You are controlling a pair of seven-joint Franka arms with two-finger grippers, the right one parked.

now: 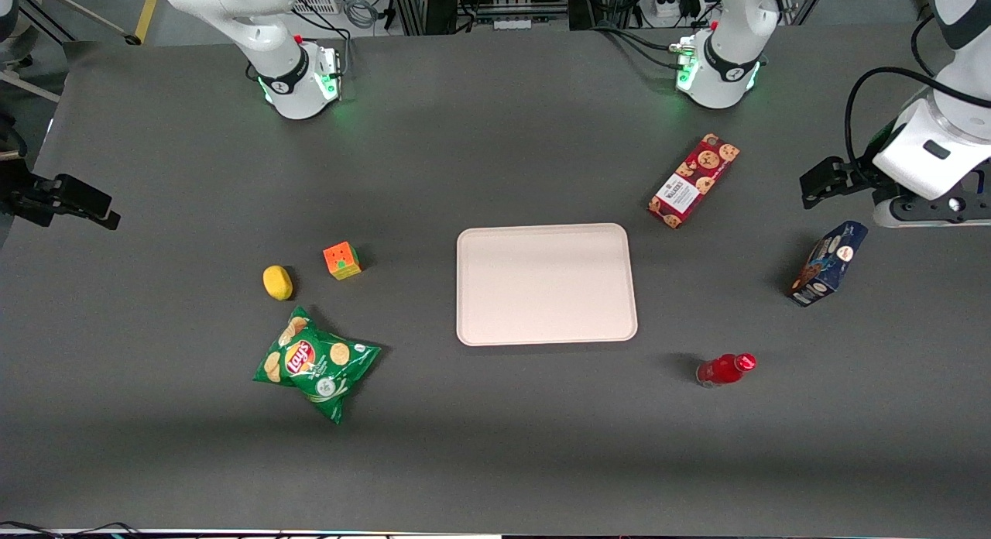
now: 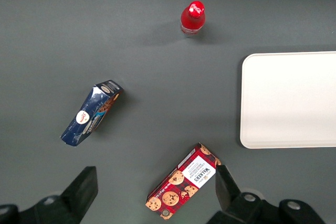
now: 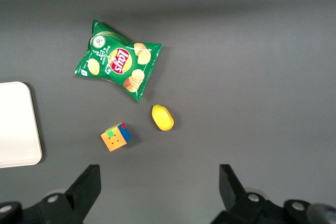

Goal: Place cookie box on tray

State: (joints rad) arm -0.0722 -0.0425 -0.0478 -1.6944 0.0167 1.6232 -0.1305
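The dark grey worktop (image 1: 495, 461) carries everything here. The biggest thing on it is the tray (image 1: 546, 284), pale cream-pink with rounded corners and a low rim, lying flat near the middle with nothing on it. Toward the parked arm's end lies a green chip bag (image 1: 316, 364), flat and slightly crumpled, nearer the front camera than the tray.

A red box (image 1: 694, 180) with cookie pictures and a white label lies flat and slanted, farther from the front camera than the tray and toward the working arm's end. The cookie box (image 1: 828, 263), dark navy with a round white-orange logo, rests on the worktop well apart from the tray, toward the working arm's end; it sits at a slant, its white end nearer the front camera.

The tool (image 2: 155, 190) hangs above the worktop, close to the cookie box but not touching it, its two fingers (image 2: 84, 188) spread wide apart and holding nothing.

A red bottle (image 1: 725, 369) with a shiny red cap lies nearer the front camera than the tray. A colour-puzzle cube (image 1: 342, 260) and a yellow lemon (image 1: 278, 282) sit near each other, just above the chip bag in the front view.
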